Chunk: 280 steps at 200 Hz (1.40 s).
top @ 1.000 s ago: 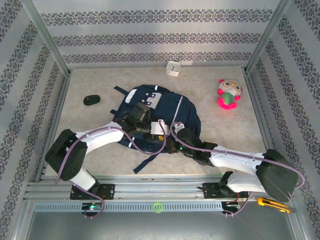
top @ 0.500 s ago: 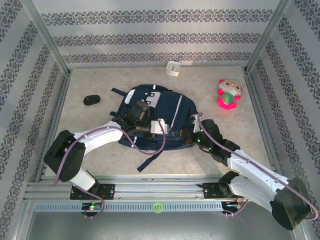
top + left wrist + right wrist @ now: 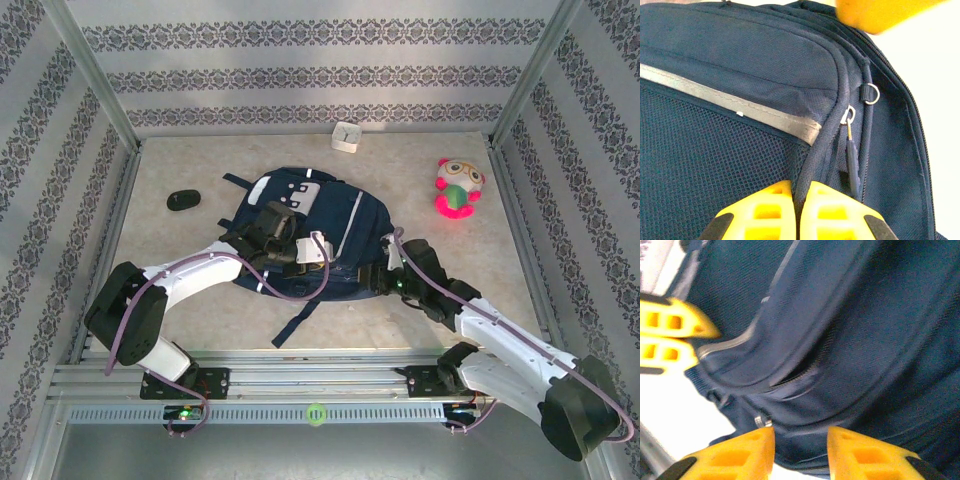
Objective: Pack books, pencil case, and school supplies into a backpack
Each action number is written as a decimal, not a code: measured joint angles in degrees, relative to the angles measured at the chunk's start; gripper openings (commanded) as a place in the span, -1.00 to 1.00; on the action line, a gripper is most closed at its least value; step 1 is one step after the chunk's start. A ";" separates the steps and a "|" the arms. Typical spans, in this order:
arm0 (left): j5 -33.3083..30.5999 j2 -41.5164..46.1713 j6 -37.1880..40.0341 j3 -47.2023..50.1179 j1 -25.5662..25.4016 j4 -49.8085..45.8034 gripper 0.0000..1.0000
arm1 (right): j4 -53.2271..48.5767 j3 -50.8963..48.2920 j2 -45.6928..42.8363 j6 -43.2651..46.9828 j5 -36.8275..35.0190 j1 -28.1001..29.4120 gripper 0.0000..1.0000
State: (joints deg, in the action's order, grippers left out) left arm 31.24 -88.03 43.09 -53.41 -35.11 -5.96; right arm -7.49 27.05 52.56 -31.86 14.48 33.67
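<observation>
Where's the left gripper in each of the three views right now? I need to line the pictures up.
Top external: left gripper just left of centre, over the near half of the backpack.
Left wrist: bottom centre, shut on a backpack seam.
Right wrist: left edge, upper half.
Shared landmark: the grey stripe, which ends near that gripper.

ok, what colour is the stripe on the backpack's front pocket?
Light grey stripe on the navy backpack; clearest in the left wrist view.
</observation>
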 measured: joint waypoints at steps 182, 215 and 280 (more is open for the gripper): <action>4.46 -0.87 -29.75 -4.20 0.37 -1.77 -1.00 | -8.76 18.38 15.34 -28.22 -26.67 17.14 -0.16; 5.05 -1.07 -30.93 -4.28 0.37 -1.77 -1.00 | -11.96 20.20 18.67 -27.65 -29.59 17.70 -0.29; 5.16 -1.07 -31.19 -4.31 0.37 -1.77 -1.00 | -15.93 22.10 19.65 -25.99 -35.67 19.47 -0.32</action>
State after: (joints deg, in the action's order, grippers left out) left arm 36.40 -89.10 11.90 -57.71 -34.74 -7.73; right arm -23.42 49.15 72.20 -57.84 -21.19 53.15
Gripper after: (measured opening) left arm 0.051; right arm 0.328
